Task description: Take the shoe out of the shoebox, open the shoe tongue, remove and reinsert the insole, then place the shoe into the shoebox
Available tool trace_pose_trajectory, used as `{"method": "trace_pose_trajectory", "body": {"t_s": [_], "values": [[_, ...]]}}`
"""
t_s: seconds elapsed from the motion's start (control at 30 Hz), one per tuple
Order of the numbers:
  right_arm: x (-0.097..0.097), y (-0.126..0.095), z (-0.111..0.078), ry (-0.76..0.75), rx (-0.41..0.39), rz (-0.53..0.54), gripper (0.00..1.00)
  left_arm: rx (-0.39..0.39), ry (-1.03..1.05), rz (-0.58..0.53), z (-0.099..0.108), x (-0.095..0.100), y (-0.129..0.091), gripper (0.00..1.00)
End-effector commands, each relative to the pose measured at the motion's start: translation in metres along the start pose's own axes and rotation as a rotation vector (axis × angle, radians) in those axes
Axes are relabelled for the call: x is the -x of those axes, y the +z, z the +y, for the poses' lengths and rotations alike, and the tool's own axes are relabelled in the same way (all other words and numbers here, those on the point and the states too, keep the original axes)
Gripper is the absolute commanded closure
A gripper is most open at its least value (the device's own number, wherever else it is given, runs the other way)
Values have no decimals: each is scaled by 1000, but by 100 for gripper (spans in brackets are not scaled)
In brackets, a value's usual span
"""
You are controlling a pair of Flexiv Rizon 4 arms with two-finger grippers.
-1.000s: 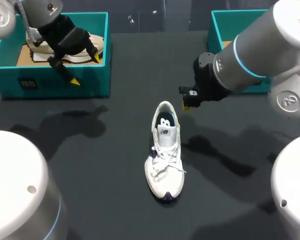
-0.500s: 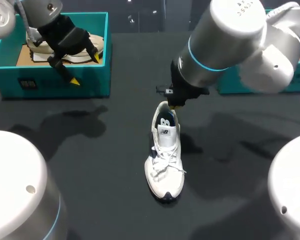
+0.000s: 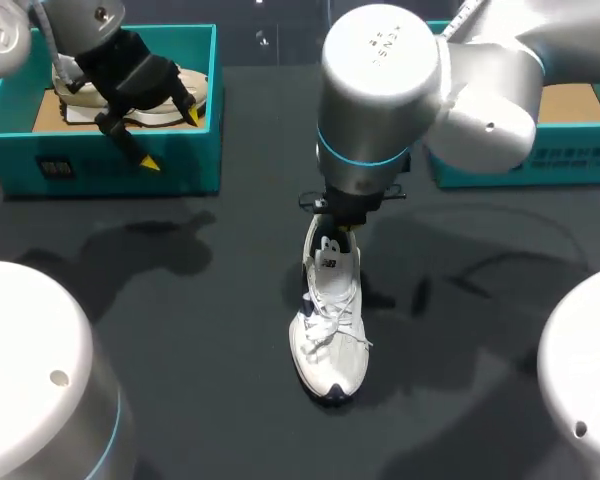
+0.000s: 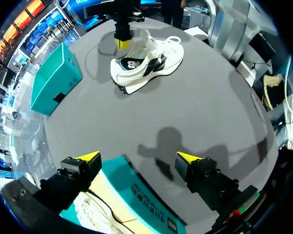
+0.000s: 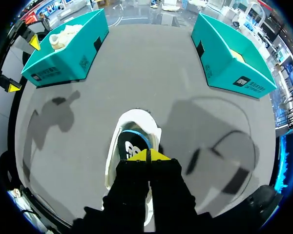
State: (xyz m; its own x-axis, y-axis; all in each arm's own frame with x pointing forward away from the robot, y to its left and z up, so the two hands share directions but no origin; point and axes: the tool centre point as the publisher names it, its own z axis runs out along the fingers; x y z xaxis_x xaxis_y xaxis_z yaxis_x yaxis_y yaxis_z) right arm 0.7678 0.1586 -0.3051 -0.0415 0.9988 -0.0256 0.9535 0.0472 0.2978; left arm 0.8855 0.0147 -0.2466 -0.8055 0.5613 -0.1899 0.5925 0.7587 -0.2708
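A white shoe (image 3: 330, 310) with a dark blue insole (image 5: 130, 143) stands on the black table, toe toward the front edge. My right gripper (image 3: 333, 226) hangs over its heel opening, yellow tips (image 5: 147, 156) pressed together, shut and holding nothing. From the left wrist view the same shoe (image 4: 146, 61) lies far ahead with the right arm's yellow tip (image 4: 123, 43) at its heel. My left gripper (image 3: 172, 138) stands open above the front wall of the left teal shoebox (image 3: 110, 170); its tips (image 4: 88, 157) are spread wide and hold nothing.
The left shoebox holds a second pale shoe (image 3: 130, 95). Another teal shoebox (image 3: 570, 165) stands at the back right, with brown card inside. My right arm's thick body (image 3: 380, 90) hangs over the table's middle back.
My right arm has swung left, from beside the shoe's heel to right above its opening, still shut. The left arm and the shoe have not moved.
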Motion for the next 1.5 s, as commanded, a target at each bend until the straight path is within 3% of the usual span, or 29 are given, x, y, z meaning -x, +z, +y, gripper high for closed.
{"method": "trace_pose_trajectory", "body": {"t_s": [0.03,0.3,0.5,0.7,1.17,1.33,1.5], "values": [[-7,5,-3,12,18,-89,100,2,1,1,0,0,0,0],[-10,5,-3,16,25,-93,100,2,1,1,0,0,0,0],[-25,17,0,40,22,-177,100,2,1,1,0,0,0,0],[-29,29,-5,91,28,-213,100,2,1,1,0,0,0,0],[-9,59,-14,88,-13,-321,100,2,1,1,0,0,0,0],[-6,78,-17,77,-39,-290,100,2,1,1,0,0,0,0],[-9,67,-19,64,-10,-328,100,2,1,1,0,0,0,0]]}}
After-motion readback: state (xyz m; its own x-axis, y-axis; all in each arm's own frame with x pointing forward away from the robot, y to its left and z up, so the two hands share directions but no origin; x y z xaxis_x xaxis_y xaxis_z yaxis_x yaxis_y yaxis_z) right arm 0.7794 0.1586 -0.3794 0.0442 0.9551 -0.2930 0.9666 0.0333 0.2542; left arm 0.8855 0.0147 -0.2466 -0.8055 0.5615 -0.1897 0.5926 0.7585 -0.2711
